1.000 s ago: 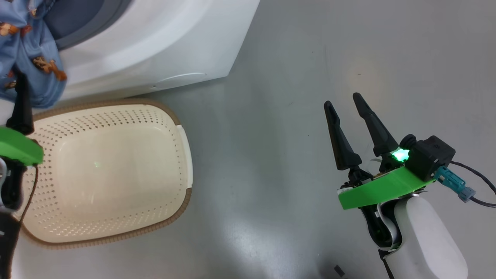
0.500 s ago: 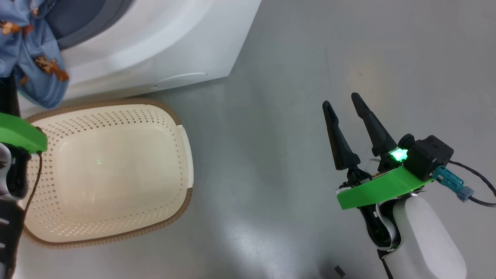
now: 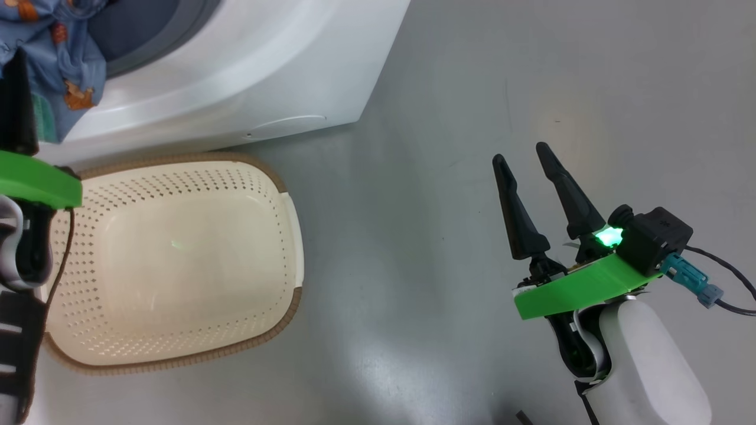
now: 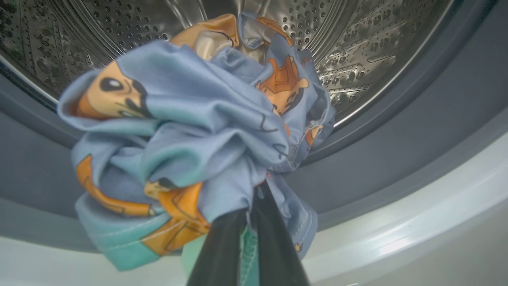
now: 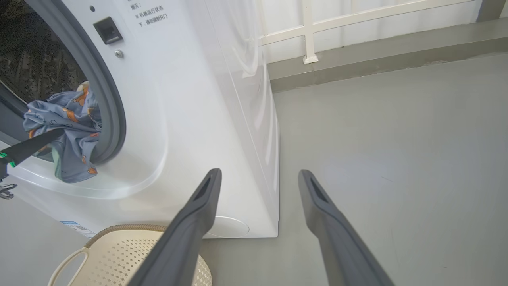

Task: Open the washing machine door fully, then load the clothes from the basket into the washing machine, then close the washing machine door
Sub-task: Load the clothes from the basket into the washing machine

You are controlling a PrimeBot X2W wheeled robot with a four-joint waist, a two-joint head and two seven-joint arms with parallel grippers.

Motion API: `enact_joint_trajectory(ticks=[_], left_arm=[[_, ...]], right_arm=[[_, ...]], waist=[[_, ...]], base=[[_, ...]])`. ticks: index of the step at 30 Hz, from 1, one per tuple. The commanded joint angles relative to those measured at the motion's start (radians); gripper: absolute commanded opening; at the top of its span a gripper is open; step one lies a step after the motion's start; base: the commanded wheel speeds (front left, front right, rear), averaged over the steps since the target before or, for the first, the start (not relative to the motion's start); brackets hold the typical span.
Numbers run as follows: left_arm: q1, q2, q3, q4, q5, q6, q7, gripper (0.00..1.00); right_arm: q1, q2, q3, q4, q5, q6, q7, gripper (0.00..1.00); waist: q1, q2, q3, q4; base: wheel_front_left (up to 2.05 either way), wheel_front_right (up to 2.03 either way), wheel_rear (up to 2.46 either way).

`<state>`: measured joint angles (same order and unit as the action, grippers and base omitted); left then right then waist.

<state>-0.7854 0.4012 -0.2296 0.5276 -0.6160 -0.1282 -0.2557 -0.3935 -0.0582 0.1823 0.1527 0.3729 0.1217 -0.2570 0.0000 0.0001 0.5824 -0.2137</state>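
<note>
Left wrist view: clothes (image 4: 190,131) are pinched by the left gripper (image 4: 254,200) at the washing machine (image 4: 416,216) mouth — raised for loading past the gasket (image 4: 416,119). The right gripper (image 3: 520,151) is kept spread, parked clear.

In the left wrist view we find the left gripper's (image 4: 256,194) fingertips buried in the clothes (image 4: 190,131), so we cannot tell how much cloth they pinch. The bundle hides much of the drum (image 4: 357,47). In the head view the left edge cuts that gripper, the top edge cuts the washer (image 3: 248,77), and the arm (image 3: 23,260) covers the basket's (image 3: 292,236) left rim. In the right wrist view the bottom edge cuts the basket; the washer's print (image 5: 151,14) and sticker (image 5: 75,227) are too small to read.
</note>
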Motion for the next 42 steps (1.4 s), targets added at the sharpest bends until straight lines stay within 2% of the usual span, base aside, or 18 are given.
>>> enact_joint_trajectory(ticks=[1,7,16,22,28,31,32,33,34,42], left_arm=[[-0.019,0.044,0.027,-0.020,0.017,-0.002,-0.006,0.00],[-0.144,0.059,-0.002,0.053,0.056,0.011,0.034,0.00],[-0.396,0.073,-0.063,0.254,0.094,0.003,0.072,0.00],[-0.568,0.065,-0.093,0.417,0.108,0.000,0.064,0.00],[-0.681,0.052,-0.111,0.519,0.116,-0.001,0.050,0.00],[-0.714,0.042,-0.120,0.585,0.112,-0.001,0.091,0.00],[-0.721,0.040,-0.125,0.607,0.113,0.000,0.109,0.22],[-0.726,0.036,-0.130,0.626,0.115,0.001,0.120,0.82],[-0.730,0.032,-0.133,0.642,0.115,0.001,0.131,1.00],[-0.728,-0.006,-0.151,0.705,0.106,0.000,0.137,1.00]], right_arm=[[0.014,0.008,0.023,-0.020,0.010,0.009,-0.005,1.00],[0.006,0.008,0.033,-0.027,0.019,0.009,-0.005,1.00],[0.001,0.008,0.037,-0.039,0.035,0.009,-0.005,1.00],[0.001,0.008,0.052,-0.043,0.043,0.009,-0.005,1.00],[0.004,0.008,0.068,-0.040,0.041,0.009,-0.005,1.00],[0.007,0.008,0.070,-0.037,0.036,0.009,-0.005,1.00],[0.008,0.008,0.070,-0.036,0.035,0.009,-0.005,1.00],[0.009,0.008,0.069,-0.034,0.034,0.009,-0.005,1.00],[0.009,0.008,0.068,-0.033,0.033,0.009,-0.005,1.00],[0.004,0.008,0.065,-0.025,0.031,0.009,-0.005,1.00]], waist=[[0.0000,-0.0001,0.001,0.002],[0.0000,-0.0001,0.022,-0.017],[0.0000,-0.0001,0.068,-0.083],[0.0000,-0.0001,0.094,-0.116],[0.0000,-0.0001,0.095,-0.136],[0.0000,-0.0001,0.090,-0.140],[0.0000,-0.0001,0.088,-0.140],[0.0000,-0.0001,0.086,-0.140],[0.0000,-0.0001,0.084,-0.139],[0.0000,-0.0001,0.065,-0.113]], base=[[0.00,0.00,0.00],[0.00,0.00,0.00],[0.00,0.00,0.00],[0.00,0.00,0.00],[0.00,0.00,0.00],[0.00,0.00,0.00],[0.00,0.00,0.00],[0.00,0.00,0.00],[0.00,0.00,0.00],[0.00,0.00,0.00]])
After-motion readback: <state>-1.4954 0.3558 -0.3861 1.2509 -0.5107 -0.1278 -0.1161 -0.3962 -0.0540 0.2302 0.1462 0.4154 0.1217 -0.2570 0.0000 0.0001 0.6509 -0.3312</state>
